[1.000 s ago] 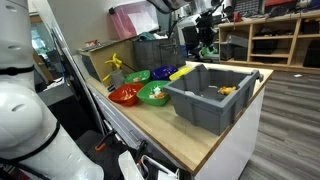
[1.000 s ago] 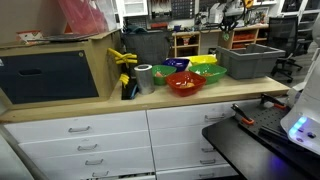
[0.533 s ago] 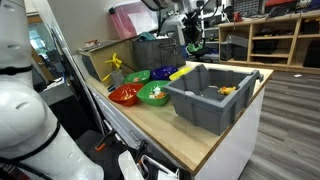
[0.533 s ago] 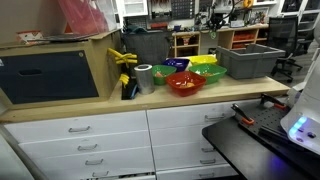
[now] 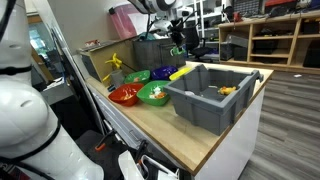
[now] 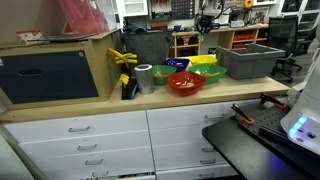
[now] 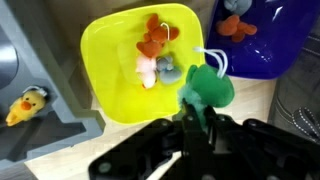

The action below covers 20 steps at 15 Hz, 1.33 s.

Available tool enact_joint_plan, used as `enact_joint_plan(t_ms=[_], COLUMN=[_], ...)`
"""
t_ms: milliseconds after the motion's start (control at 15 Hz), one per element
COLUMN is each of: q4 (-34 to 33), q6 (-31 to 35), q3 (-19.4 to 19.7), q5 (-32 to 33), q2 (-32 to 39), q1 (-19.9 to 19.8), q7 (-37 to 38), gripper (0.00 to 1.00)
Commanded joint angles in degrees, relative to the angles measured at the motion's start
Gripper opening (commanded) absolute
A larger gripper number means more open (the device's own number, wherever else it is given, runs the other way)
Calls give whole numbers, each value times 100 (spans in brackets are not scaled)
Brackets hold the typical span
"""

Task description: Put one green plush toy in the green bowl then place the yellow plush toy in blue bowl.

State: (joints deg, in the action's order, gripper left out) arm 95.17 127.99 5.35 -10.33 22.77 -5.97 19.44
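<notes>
Workshop, cluttered wood counter (image 5: 150, 125). Green toy (image 7: 207, 88) is pinched by the end effector (image 7: 197, 120), right of centre in the wrist view, over the yellow bowl's (image 7: 108, 90) rim. Judged light, soft, squashable; best gripped across its bulk.

Fuzzy cloth green plush toy (image 7: 207, 88), glossy smooth plastic yellow dish (image 7: 105, 70), glossy plastic blue bowl (image 7: 275, 45), matt grey plastic bin (image 5: 205, 105), smooth pale wood countertop (image 5: 150, 125)

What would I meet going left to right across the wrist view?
Yellow plush toy → yellow bowl holding small toys → green plush toy → blue bowl
</notes>
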Motion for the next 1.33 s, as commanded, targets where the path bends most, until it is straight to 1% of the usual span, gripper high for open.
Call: enact_joint_plan(t_ms=[0,133,400,533,1067,1267], q4=[303,451,882,1135,2214,2513], q6=[-240,-427,-878,-978,-720,-422], q3=[-124,-166,-164,-139,-21,1], q5=[-333,-454,-464,-408,-300,-249], q2=[-265,-373,-723,-912,-1345,-1381], q1=[42,51,41,40,-10,-17], q7=[10,-41,-141,-224,-823,-1080], gripper=[3,3,3,3,3,3])
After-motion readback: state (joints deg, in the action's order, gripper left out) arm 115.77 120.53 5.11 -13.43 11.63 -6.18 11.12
